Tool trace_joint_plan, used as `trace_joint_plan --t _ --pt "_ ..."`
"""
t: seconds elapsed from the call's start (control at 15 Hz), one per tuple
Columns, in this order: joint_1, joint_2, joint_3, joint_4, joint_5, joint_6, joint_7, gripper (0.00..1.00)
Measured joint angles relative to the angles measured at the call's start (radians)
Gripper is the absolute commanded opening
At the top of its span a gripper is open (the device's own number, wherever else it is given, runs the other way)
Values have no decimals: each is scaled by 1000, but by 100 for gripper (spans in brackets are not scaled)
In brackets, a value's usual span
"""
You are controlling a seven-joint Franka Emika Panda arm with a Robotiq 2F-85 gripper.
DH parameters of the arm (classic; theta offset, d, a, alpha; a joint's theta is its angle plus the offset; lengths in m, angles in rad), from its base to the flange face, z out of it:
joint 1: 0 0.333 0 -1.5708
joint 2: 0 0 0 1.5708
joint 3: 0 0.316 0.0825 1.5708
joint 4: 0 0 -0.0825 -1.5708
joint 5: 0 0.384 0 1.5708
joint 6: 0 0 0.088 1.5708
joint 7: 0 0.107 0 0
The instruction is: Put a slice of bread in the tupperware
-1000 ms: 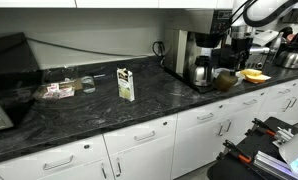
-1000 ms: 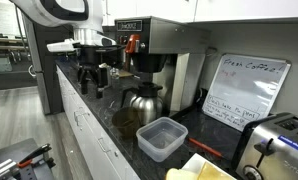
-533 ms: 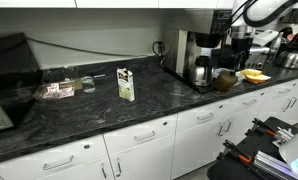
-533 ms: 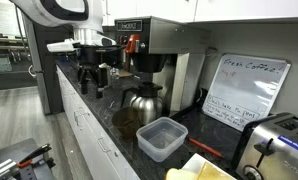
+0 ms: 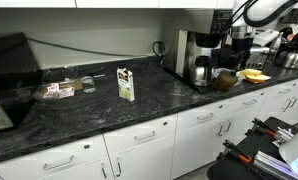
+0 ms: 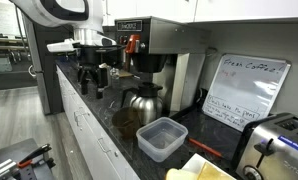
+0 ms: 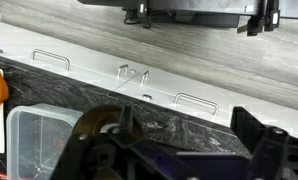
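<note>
Wrist view: holding hand (image 7: pixel 189 150) wide apart and empty over bench (image 7: pixel 219 112), well apart from tupperware (image 7: pixel 34 140); showing, in an exterior view, slice of bread (image 6: pixel 204 168) resting just beside tupperware.

Handwritten heading "Fresh Coffee" on the small whiteboard (image 6: pixel 244 92), lines under it too small to read, print on the carton (image 5: pixel 125 84) unreadable

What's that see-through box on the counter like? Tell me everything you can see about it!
The tupperware is a clear plastic box, squarish with rounded corners. It has no lid on and looks empty. It stands upright on the dark counter, near the metal coffee pot. Only the counter seems to touch it.
</note>
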Motion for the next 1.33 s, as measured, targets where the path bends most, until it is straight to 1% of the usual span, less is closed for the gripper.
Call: trace_joint_plan --t 0.2,0.4,0.53,0.6,0.8,1.33 --pt "-44 -13 -10 -10 -75 -9 23 100" --pt "-121 -52 -29 -26 -187 -27 63 100" --pt "-178 -78 -41 -31 -262 -32 114 100" --pt "-189 -84 -45 -32 -268 -32 115 100" --pt "-172 -81 -43 -32 -266 -32 118 100" --pt "-170 -80 -44 -33 -266 -32 118 100"
